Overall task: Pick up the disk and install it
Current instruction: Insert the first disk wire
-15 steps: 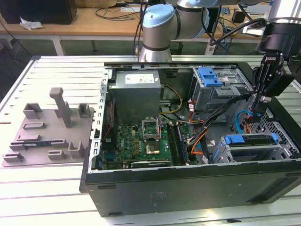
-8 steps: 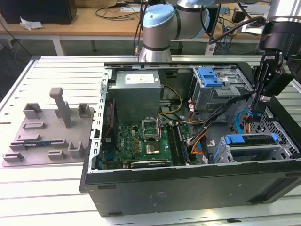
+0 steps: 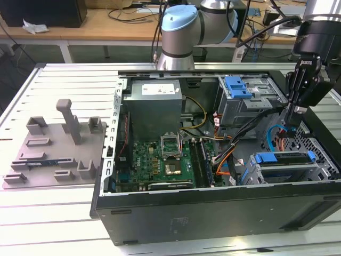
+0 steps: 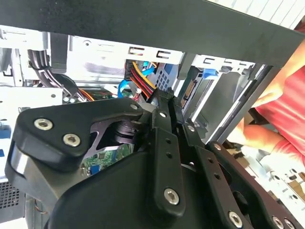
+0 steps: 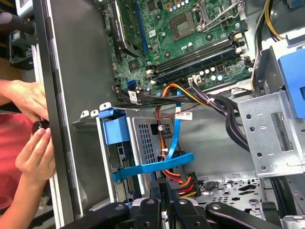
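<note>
The disk (image 3: 282,158) sits in the lower grey drive cage (image 3: 319,168) at the exterior view's right of the open computer case. Only its blue carrier bracket (image 5: 152,166) shows; its silver body is hidden inside the cage. My gripper (image 3: 290,126) hangs just above and behind that cage, inside the case. Its two thin black fingers (image 5: 157,191) are nearly closed, most likely with something thin between them. In the first wrist view the fingertips are right by the blue bracket and the orange-yellow power plug (image 5: 183,181). The gripper (image 4: 167,106) points toward the bundle of cables.
An upper drive cage with a blue latch (image 3: 237,86) stands behind the gripper. Cables (image 3: 240,144) cross to the green motherboard (image 3: 160,160). A grey fixture plate (image 3: 53,149) with posts lies at the exterior view's left. A person's hands (image 5: 33,138) are at the case wall.
</note>
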### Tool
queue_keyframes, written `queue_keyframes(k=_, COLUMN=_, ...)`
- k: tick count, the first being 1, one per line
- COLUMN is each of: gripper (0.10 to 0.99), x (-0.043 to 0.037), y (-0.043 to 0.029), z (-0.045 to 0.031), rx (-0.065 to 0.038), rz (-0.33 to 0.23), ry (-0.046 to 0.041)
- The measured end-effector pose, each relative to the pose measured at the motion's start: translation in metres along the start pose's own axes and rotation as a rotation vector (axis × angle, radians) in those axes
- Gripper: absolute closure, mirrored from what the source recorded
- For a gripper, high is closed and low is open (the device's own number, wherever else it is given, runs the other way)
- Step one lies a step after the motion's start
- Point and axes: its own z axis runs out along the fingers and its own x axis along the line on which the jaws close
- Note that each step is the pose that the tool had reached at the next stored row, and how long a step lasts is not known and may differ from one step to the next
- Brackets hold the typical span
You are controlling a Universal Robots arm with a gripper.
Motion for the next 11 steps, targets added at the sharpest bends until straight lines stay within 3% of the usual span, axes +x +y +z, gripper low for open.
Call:
queue_keyframes(k=4, gripper=0.918, x=0.0065, y=-0.0007, z=0.0009, rx=0.000, rz=-0.001, ry=-0.0277)
queue_keyframes(k=8, gripper=0.918, x=0.0246, y=-0.0015, z=0.0094, rx=-0.002, rz=-0.002, ry=-0.0409)
queue_keyframes(k=10, gripper=0.918, x=0.0330, y=-0.0032, z=0.0123, rx=-0.002, rz=-0.003, ry=-0.0582)
queue_keyframes(k=11, gripper=0.918, x=0.0347, y=-0.0035, z=0.0127, rx=-0.001, rz=-0.003, ry=-0.0620)
